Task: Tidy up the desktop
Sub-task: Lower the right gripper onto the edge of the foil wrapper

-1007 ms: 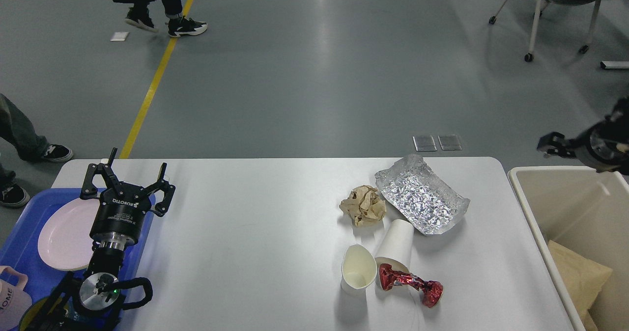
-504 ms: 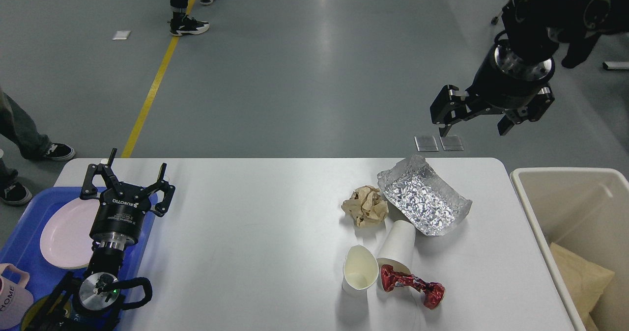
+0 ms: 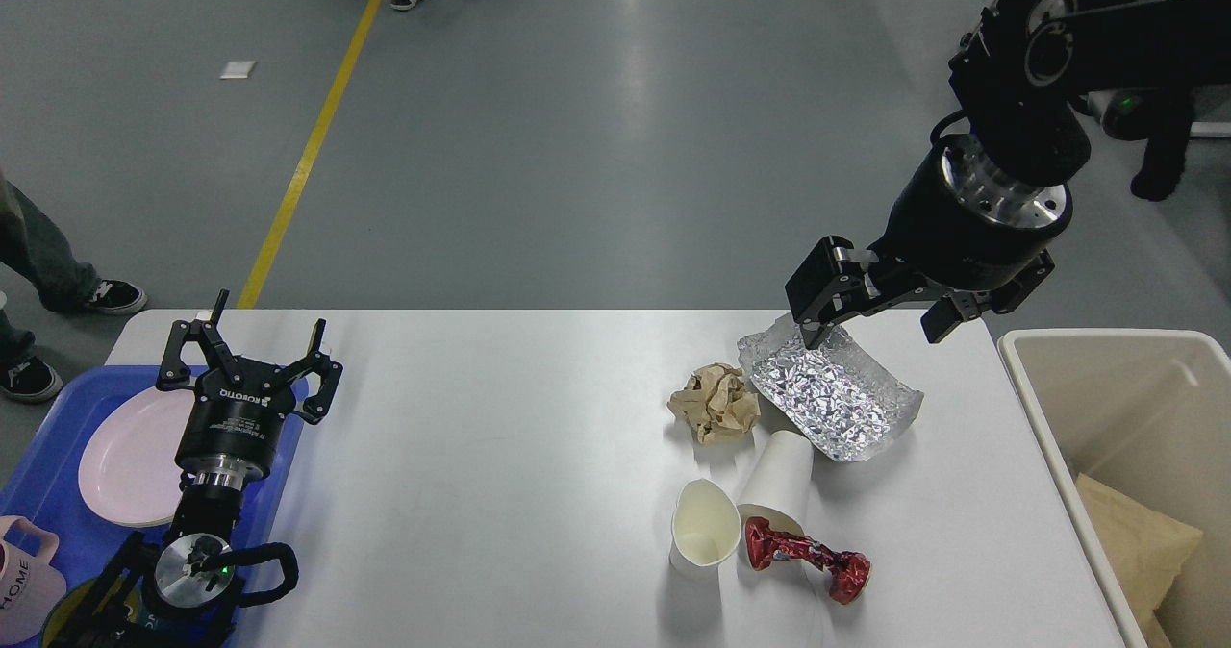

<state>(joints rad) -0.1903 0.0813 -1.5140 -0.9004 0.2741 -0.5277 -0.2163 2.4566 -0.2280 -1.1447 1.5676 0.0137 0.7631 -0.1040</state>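
The white desktop [image 3: 500, 456] fills the lower view. On its right half lie a crumpled foil tray [image 3: 829, 390], a brown paper ball [image 3: 714, 402], two white paper cups, one upright and squashed [image 3: 702, 528], one on its side [image 3: 777, 480], and a red foil wrapper [image 3: 806, 559]. My right gripper [image 3: 877, 323] is open and empty, hanging high above the foil tray's far edge. My left gripper [image 3: 248, 340] is open and empty, over the desktop's left edge beside the blue tray.
A blue tray [image 3: 38, 480] at the left holds a pink plate [image 3: 130, 456] and a pink mug [image 3: 24, 576]. A big beige bin [image 3: 1120, 417] stands at the right with brown paper inside. People's feet stand on the floor beyond.
My right arm has swung in from the far right and come up and left, from above the bin to high above the desktop's right half. The left arm has not moved.
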